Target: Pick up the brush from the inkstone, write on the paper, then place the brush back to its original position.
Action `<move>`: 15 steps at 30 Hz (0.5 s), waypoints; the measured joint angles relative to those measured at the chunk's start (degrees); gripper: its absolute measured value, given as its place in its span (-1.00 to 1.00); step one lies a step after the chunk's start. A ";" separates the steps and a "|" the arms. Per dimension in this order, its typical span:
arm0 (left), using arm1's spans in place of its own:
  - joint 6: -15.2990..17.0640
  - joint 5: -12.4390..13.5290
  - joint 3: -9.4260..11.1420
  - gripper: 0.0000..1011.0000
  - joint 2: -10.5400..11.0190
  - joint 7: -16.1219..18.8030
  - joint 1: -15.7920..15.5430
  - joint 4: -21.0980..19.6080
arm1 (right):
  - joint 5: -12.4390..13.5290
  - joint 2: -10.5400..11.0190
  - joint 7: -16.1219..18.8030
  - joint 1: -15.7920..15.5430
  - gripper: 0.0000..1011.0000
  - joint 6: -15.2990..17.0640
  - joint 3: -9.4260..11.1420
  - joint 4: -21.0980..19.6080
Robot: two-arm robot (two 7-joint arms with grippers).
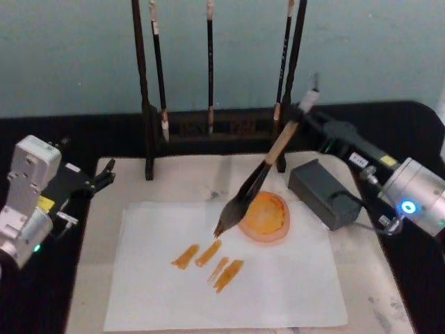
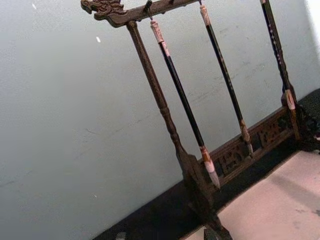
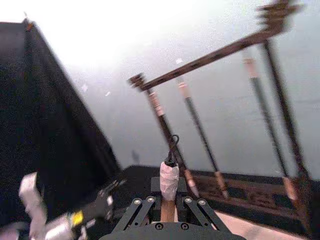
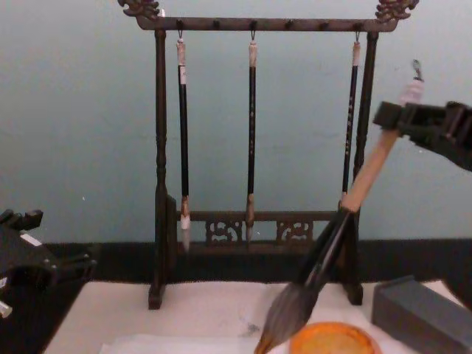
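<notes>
We find the inkstone [image 1: 266,217], a small round shallow dish, at the far right part of the paper [image 1: 229,296]; it holds a glossy pool of orange ink [image 1: 268,212], paler in the middle and deeper toward the rim. The dark wooden rack [image 4: 158,184], carved at its top ends and along its base rail, holds three slim brushes [image 4: 251,133] hanging straight from its crossbar.

The brush [image 1: 268,167] is off the dish and leans steeply; its whitish end points up toward the right rear and its bristles point down toward the left. The handle is smooth tan wood, the lower section black, and the bushy head is grey with an orange-stained tip. That tip lies over the paper just beside the inkstone's left rim; we cannot tell whether it touches the sheet. Four short orange strokes [image 1: 208,261] mark the thin white sheet nearer to us than the tip.

The right gripper [image 1: 304,111] pinches the handle just below the whitish end, its fingers [image 3: 142,210] closing on the wood from both sides. The left gripper [image 1: 106,175] rests at the left edge of the pinkish-beige mat [image 1: 181,177], its fingers spread and holding nothing. A matte grey rectangular block [image 1: 323,191] sits on the mat just right of the inkstone.
</notes>
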 joint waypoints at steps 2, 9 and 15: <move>0.00 0.00 0.00 1.00 0.00 0.00 0.00 0.00 | 1.82 -0.52 -0.88 -0.09 -0.66 0.37 0.62 0.62; 0.00 0.00 0.00 1.00 0.00 0.00 0.00 0.00 | 10.47 -2.86 -4.95 -0.56 -0.66 2.61 3.90 3.83; 0.00 0.00 0.00 1.00 0.00 0.00 0.00 0.00 | 18.59 -4.71 -7.47 -0.26 -0.66 5.93 6.17 8.14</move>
